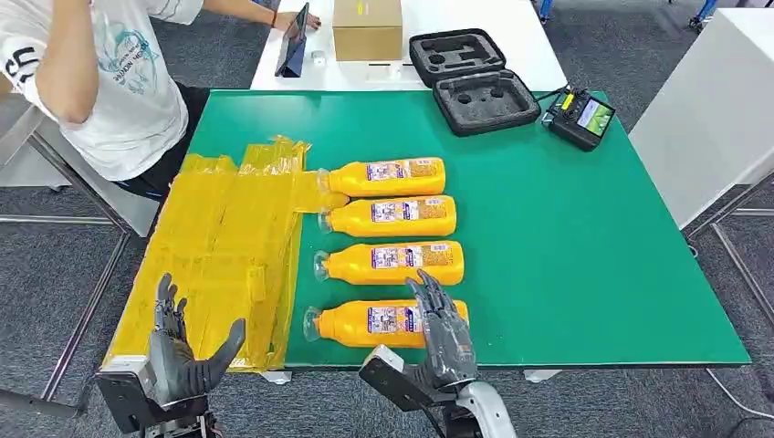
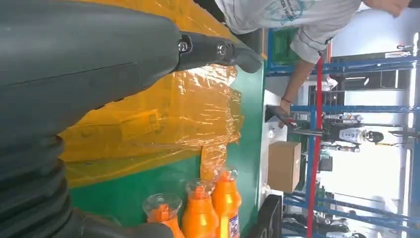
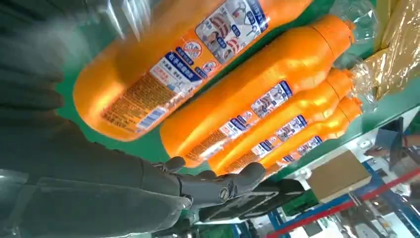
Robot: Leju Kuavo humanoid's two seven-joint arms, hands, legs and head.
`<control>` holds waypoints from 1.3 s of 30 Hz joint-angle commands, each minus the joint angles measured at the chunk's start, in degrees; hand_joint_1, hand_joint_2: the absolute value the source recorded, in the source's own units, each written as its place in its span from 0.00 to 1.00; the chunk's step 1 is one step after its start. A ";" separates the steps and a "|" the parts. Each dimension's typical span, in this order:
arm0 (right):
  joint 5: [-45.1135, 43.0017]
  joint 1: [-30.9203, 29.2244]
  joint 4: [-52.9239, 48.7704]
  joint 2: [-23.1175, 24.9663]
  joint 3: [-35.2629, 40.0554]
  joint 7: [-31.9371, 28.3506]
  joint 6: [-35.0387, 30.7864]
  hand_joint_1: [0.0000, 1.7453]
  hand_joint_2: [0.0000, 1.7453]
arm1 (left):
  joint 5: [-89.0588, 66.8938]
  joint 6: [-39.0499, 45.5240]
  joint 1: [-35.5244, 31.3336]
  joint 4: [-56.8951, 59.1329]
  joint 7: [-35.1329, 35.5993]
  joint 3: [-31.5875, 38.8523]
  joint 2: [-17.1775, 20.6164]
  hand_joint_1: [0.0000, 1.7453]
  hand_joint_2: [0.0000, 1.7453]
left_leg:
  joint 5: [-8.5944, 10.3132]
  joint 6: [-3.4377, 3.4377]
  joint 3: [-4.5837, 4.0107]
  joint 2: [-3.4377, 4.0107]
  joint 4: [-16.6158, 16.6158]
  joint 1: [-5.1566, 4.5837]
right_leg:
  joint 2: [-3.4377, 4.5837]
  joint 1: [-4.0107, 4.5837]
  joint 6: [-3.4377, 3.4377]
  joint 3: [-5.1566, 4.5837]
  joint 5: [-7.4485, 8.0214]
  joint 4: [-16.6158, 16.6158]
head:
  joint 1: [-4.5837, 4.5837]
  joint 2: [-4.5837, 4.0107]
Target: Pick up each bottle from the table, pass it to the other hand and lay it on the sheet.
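While four orange bottles lay on their sides in a column on the green table (image 1: 566,237), caps pointing toward the yellow sheet (image 1: 224,246), the right robot hand (image 1: 442,330) hung over the label end of the nearest bottle (image 1: 365,322), close to the table's near edge. Its fingers were spread and stretched forward above the bottle; from the head view it appeared to hold nothing, though whether the fingertips touched the bottle could not be told, and the right wrist view was blurred at that spot. The second bottle (image 1: 392,262), third bottle (image 1: 391,215) and farthest bottle (image 1: 383,176) lay parallel beyond it, close together. The cap of the farthest bottle rested at the sheet's edge. The sheet, crinkled and glossy, covered the table's left part from the near left corner toward the middle. The left robot hand (image 1: 183,351) was raised at the near left corner, over the sheet's near edge, palm up, fingers apart and empty. At the far right corner sat a black controller (image 1: 579,117), with an open black foam case (image 1: 475,82) beside it. A person in a white shirt (image 1: 100,82) sat past the table's far left corner, next to a white table bearing a cardboard box (image 1: 367,29).
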 commanded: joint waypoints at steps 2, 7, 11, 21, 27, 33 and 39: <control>0.06 -2.71 1.26 -4.02 3.21 1.54 2.73 0.00 1.00 | 0.25 0.22 0.34 0.15 0.47 1.82 -0.63 0.00 1.00 | -0.04 -0.03 0.12 0.00 -0.03 0.02 | 0.03 0.02 -0.02 0.11 -0.03 -0.04 | 0.00 0.00; -1.72 -9.54 8.21 -5.85 5.06 3.84 7.12 0.00 1.00 | -0.34 -0.14 1.49 -1.73 1.02 3.29 -1.43 0.00 1.00 | -0.07 -0.02 0.18 0.17 -0.03 0.03 | 0.21 0.03 -0.01 0.15 0.01 -0.07 | 0.02 0.00; -2.72 -14.09 11.41 -5.85 6.48 5.47 9.32 0.00 1.00 | -0.89 -1.64 1.40 -2.01 1.99 4.69 -2.21 0.00 1.00 | -0.02 -0.01 0.11 0.16 -0.04 0.03 | 0.18 0.02 -0.01 0.10 0.04 -0.06 | 0.02 0.00; -2.14 -14.04 14.34 -7.91 6.19 8.46 10.69 0.00 1.00 | -1.34 -2.35 2.40 -2.20 2.20 5.51 -2.85 0.00 1.00 | -0.08 0.00 0.35 0.02 -0.06 0.04 | 0.06 0.03 -0.01 0.36 -0.07 -0.11 | 0.02 0.00; -1.60 -18.91 19.77 -5.71 7.55 8.92 13.19 0.00 1.00 | -1.19 -1.57 1.27 -1.32 2.21 5.72 -2.76 0.00 1.00 | -0.09 -0.01 0.31 0.13 -0.03 0.02 | 0.17 0.01 -0.03 0.30 -0.02 -0.06 | 0.00 0.00; -1.52 -20.10 21.04 -4.82 8.16 8.95 14.04 0.00 1.00 | -1.14 -1.43 1.00 -1.16 2.42 5.77 -2.80 0.00 1.00 | -0.04 0.00 0.32 0.05 -0.05 0.04 | 0.08 0.03 -0.04 0.30 -0.01 -0.06 | 0.00 0.00; -2.76 -19.45 21.13 -6.53 9.51 7.74 16.21 0.00 1.00 | -0.24 -1.90 1.95 -1.64 2.63 6.21 -2.78 0.00 1.00 | -0.06 0.02 0.38 0.04 -0.06 0.03 | 0.06 0.03 -0.01 0.38 -0.05 -0.09 | 0.00 0.00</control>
